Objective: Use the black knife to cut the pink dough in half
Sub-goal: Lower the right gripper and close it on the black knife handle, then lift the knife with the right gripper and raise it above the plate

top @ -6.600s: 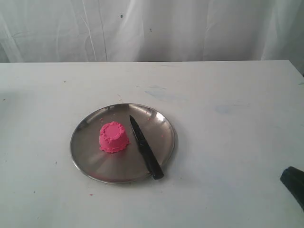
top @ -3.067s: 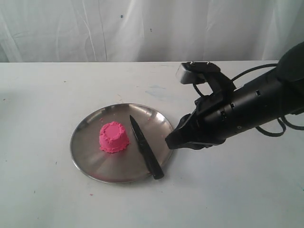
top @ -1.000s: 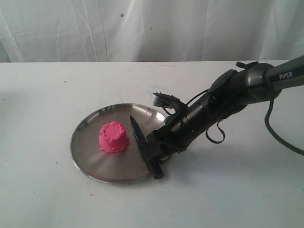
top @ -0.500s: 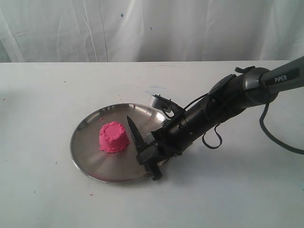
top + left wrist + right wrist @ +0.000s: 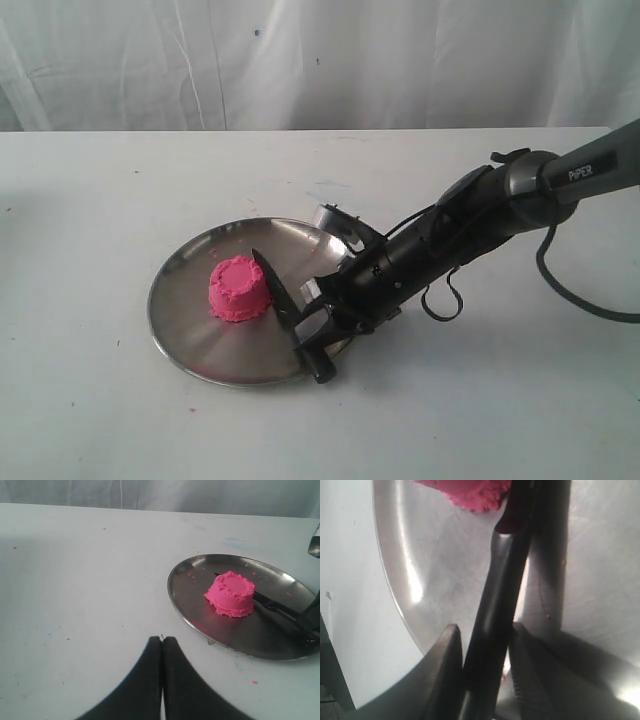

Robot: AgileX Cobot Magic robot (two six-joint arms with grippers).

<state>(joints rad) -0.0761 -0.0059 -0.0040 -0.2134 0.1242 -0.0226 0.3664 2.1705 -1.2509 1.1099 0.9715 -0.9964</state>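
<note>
On plate (image 5: 190, 320): pink dough (image 5: 238, 288), black knife (image 5: 275, 290)

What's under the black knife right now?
The black knife lies blade over the steel plate, tip by the pink dough; its handle end juts past the rim over the table. The right gripper straddles the handle, hiding whatever lies beneath there.

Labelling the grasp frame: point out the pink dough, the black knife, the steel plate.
Bright pink dough dome (image 5: 238, 292): exterior view, dome's middle.
Slim black knife (image 5: 492, 605): right wrist view, handle.
Round steel plate (image 5: 190, 322): exterior view, bare floor.
</note>
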